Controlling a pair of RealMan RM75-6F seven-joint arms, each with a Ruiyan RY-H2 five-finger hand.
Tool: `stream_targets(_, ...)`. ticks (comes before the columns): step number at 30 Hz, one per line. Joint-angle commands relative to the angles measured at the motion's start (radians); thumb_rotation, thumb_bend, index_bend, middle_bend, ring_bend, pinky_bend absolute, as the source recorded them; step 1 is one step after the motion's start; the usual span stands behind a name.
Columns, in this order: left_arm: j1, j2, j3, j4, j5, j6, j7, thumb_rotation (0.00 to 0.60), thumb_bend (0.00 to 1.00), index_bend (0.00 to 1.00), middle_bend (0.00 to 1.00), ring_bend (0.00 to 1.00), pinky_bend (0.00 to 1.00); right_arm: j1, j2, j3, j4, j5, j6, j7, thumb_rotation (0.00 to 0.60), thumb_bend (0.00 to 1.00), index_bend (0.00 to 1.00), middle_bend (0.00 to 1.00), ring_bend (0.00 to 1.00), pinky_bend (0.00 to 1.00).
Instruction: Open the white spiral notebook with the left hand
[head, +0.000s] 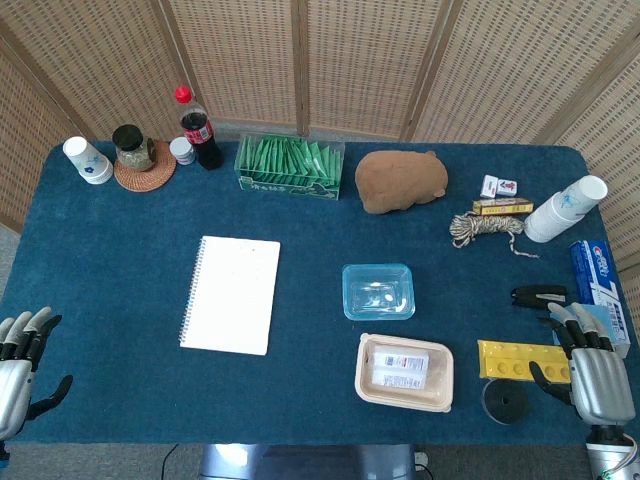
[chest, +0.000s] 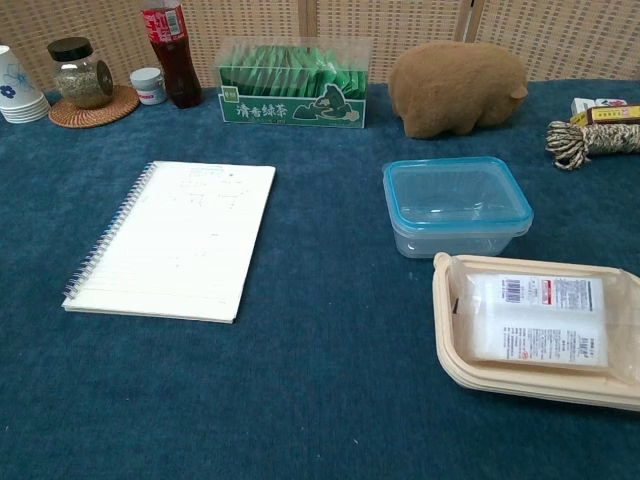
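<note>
A white spiral notebook (head: 231, 294) lies flat with a written page facing up on a table covered in dark blue cloth (head: 120, 250), its wire binding along the left edge, left of the table's middle. Woven cane screen panels (head: 350, 60) stand behind the table. The robot's left hand (head: 22, 365) hovers at the near left corner, holding nothing with its fingers apart, well apart from the notebook. The right hand (head: 590, 365) hovers at the near right corner, likewise holding nothing with its fingers apart, beside a yellow tray (head: 520, 360) and a black roll of tape (head: 507, 402). Along the back edge stand paper cups (head: 87, 160), a jar (head: 132, 147) on a round mat, a cola bottle (head: 199, 128), a box of green packets (head: 290, 167) and a brown plush animal (head: 400, 181). A clear blue-rimmed container (chest: 456, 205) sits near the middle, just behind a beige lidded tray (chest: 540, 330).
</note>
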Motion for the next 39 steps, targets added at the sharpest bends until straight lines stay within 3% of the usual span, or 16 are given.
stream_targets(1, -0.003, -0.003, -0.004, 0.000, -0.005, -0.006, 0.002, 0.600, 0.27, 0.19, 0.09, 0.02, 0.00, 0.001, 0.000, 0.001, 0.000, 0.004, -0.003, -0.003, 0.600, 0.31, 0.25, 0.18, 0.07, 0.12)
stream_targets(15, -0.022, 0.005, -0.005, -0.013, 0.006, -0.034, 0.013, 0.600, 0.28, 0.19, 0.08, 0.01, 0.00, -0.017, -0.002, -0.001, 0.007, -0.001, 0.028, 0.018, 0.600, 0.31, 0.26, 0.18, 0.07, 0.12)
stream_targets(20, -0.063, 0.015, -0.027, -0.034, -0.002, -0.083, 0.040, 0.600, 0.28, 0.19, 0.08, 0.01, 0.00, -0.023, -0.008, -0.004, 0.009, 0.006, 0.029, 0.019, 0.600, 0.31, 0.26, 0.18, 0.07, 0.12)
stream_targets(26, -0.151, -0.019, -0.055, -0.073, -0.032, -0.210, 0.104, 0.600, 0.28, 0.19, 0.06, 0.00, 0.00, -0.033, -0.003, -0.002, 0.000, 0.013, 0.042, 0.010, 0.600, 0.31, 0.25, 0.18, 0.07, 0.12)
stream_targets(39, -0.346, -0.192, -0.082, -0.047, -0.060, -0.477, 0.268, 0.600, 0.28, 0.19, 0.05, 0.00, 0.00, -0.046, 0.006, 0.001, 0.003, 0.034, 0.046, 0.020, 0.600, 0.31, 0.26, 0.18, 0.07, 0.12)
